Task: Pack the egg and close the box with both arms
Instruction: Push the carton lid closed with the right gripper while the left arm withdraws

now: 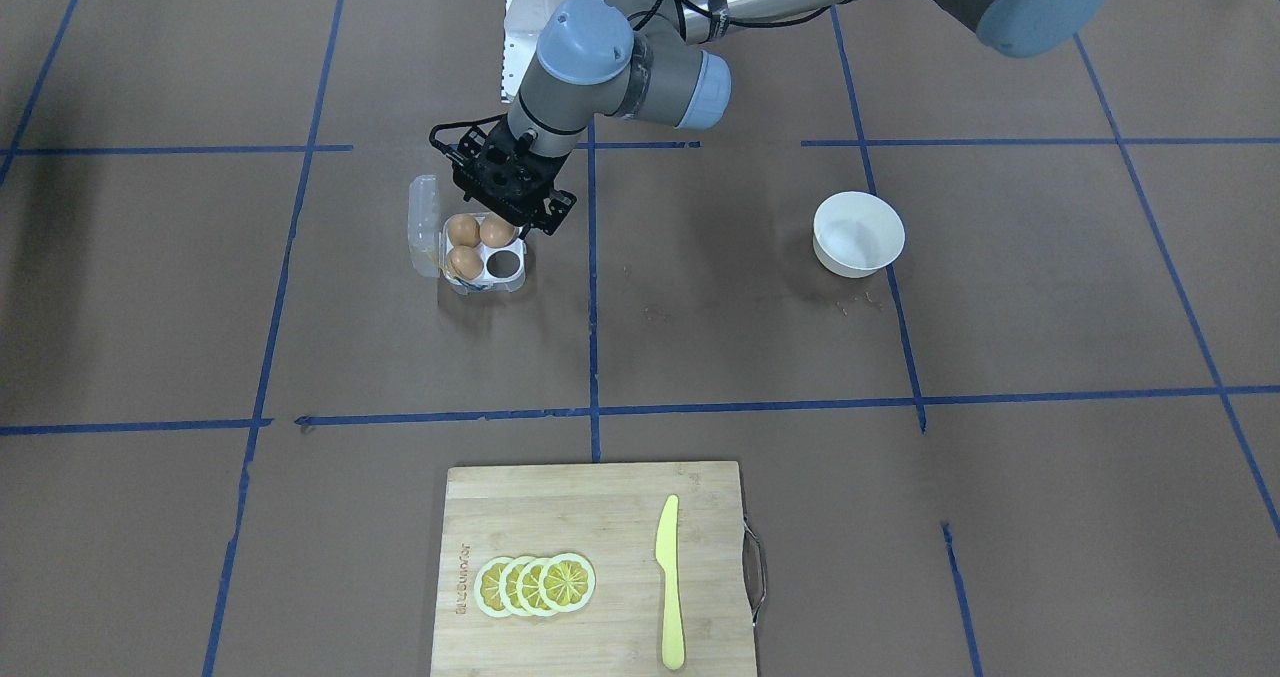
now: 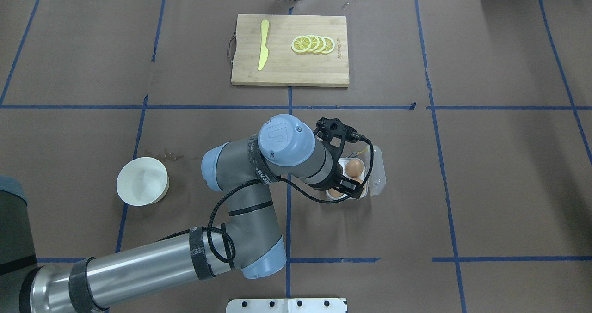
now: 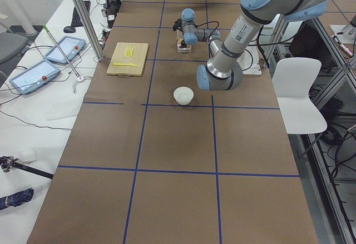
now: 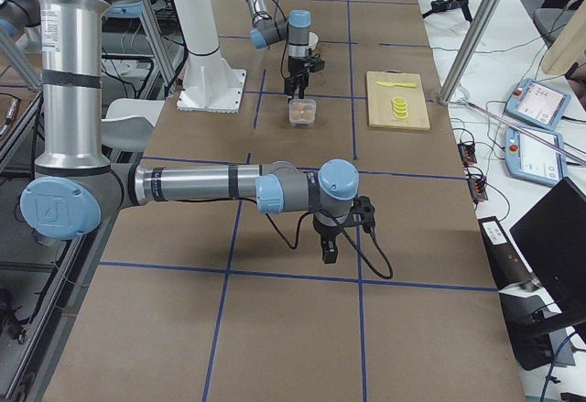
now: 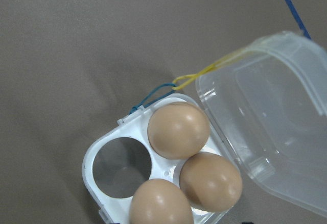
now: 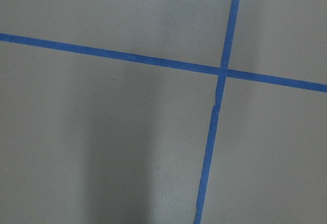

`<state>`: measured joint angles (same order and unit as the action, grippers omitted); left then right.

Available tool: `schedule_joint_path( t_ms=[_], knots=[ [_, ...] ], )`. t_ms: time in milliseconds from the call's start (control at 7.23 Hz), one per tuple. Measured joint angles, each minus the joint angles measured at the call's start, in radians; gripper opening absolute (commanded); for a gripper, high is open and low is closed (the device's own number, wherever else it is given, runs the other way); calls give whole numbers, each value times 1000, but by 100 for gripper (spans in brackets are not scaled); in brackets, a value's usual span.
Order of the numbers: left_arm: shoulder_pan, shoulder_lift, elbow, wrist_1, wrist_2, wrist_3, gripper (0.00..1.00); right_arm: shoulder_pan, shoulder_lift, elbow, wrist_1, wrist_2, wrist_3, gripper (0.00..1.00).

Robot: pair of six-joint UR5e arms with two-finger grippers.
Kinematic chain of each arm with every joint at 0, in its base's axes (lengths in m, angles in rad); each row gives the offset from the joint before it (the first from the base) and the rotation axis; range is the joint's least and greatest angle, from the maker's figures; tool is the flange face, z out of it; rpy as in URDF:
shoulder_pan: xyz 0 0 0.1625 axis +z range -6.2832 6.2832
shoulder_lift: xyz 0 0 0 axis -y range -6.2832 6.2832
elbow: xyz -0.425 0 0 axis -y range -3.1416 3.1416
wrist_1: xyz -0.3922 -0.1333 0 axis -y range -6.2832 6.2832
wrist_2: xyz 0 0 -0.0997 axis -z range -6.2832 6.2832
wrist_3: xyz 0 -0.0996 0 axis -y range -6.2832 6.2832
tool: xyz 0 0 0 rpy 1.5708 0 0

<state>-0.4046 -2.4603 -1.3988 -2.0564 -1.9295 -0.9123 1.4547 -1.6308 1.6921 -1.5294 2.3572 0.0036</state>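
In the box (image 5: 104,141): three eggs (image 5: 178,130), one cell (image 5: 121,165) bare, lid (image 5: 276,132) open
Left claw (image 1: 508,202): just above them, mostly open and opening
Right claw (image 4: 328,252): well apart, can't tell its spread

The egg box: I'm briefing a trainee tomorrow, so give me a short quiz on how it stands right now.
1. True or false: the lid of the box is shut.
2. How many eggs sit in the box's cells? A) two B) three C) four
3. Which arm's pincer is above the box?

Key: 1 false, the lid lies open beside the cells; 2 B, one cell is empty; 3 the left.
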Motion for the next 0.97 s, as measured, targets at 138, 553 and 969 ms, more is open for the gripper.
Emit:
schedule_joint_path(
  t_ms=[138, 553, 969],
  knots=[
    [-27, 50, -74, 11, -3, 4, 86, -5, 2, 2, 1, 7, 16, 100],
    [-171, 218, -240, 23, -100, 40, 84, -124, 14, 12, 188, 31, 306, 68],
    [-377, 329, -293, 28, -240, 212, 84, -399, 34, 65, 576, -96, 975, 0]
  ],
)
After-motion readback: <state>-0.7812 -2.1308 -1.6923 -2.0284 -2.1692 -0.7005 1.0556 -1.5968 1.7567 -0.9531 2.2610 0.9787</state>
